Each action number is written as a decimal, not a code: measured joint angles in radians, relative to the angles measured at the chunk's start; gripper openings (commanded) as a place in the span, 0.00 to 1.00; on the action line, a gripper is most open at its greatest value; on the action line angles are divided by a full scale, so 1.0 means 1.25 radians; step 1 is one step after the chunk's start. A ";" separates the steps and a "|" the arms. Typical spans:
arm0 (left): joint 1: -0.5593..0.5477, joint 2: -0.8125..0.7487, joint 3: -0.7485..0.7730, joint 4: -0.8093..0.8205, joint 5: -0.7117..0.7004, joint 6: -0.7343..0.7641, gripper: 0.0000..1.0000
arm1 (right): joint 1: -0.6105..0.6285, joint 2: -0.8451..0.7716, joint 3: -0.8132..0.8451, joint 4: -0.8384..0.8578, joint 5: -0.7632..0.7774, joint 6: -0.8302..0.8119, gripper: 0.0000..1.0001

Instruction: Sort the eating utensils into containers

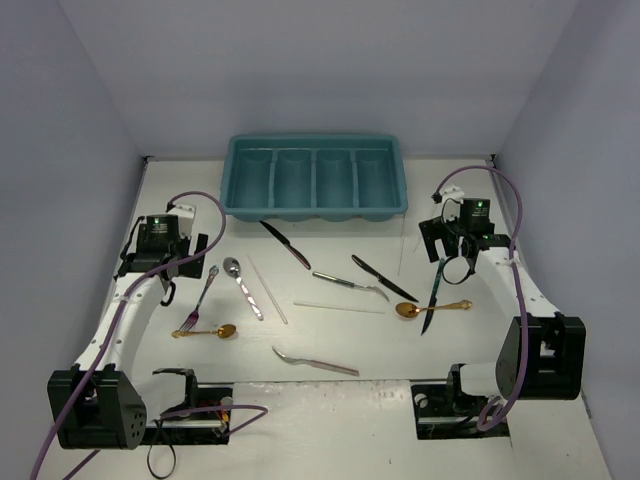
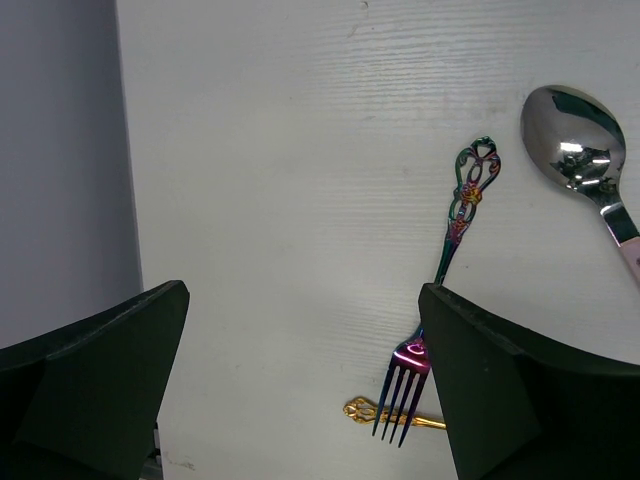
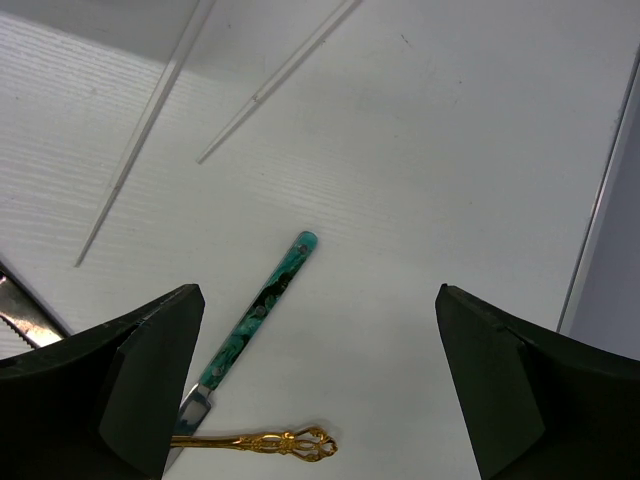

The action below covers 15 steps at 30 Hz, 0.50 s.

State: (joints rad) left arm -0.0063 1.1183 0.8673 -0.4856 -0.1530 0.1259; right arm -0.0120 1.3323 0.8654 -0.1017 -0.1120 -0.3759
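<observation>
White tabletop (image 1: 330,400), grey walls on 3 sides. Utensil count, top view: 13 total, i.e. 3 forks, 3 spoons, 3 knives, 4 thin pale sticks, all lying on the table.

L gripper (image 2: 303,290) is at approx 9 o'clock on the table. Its jaws are spread wide w/ nothing between them, above bare surface. Just R of it lies the rainbow fork (image 2: 450,240), its tines crossing the handle tip of the L gold spoon (image 1: 205,331). Next R is the pink-handled silver spoon (image 2: 575,150), then stick no. 1 (image 1: 268,290) beside it.

Teal tray (image 1: 316,213) is at 12 o'clock w/ 4 long cmpts side by side, each showing only bare teal floor.

Toward 6 o'clock from the tray lies the L black knife (image 1: 285,243). Table centre has stick no. 2 (image 1: 338,307) and a silver fork (image 1: 348,284). A 2nd silver fork (image 1: 315,361) lies toward 6 o'clock. R black knife (image 1: 383,277) is R of centre, w/ sticks no. 3 (image 1: 402,258) and 4 near it.

At approx 3 o'clock the teal-handled knife (image 3: 260,310) lies w/ its blade crossing the R gold spoon (image 1: 432,308). R gripper (image 3: 320,290) hangs over that knife's handle, jaws fully apart, not touching it and holding nothing.
</observation>
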 measured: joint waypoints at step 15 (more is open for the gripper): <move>-0.006 0.018 0.056 -0.042 0.226 0.077 0.96 | 0.000 0.000 -0.008 -0.002 0.000 0.000 1.00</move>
State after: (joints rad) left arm -0.0141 1.1404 0.9378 -0.5383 0.1290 0.2224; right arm -0.0120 1.3323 0.8552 -0.1040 -0.1120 -0.3763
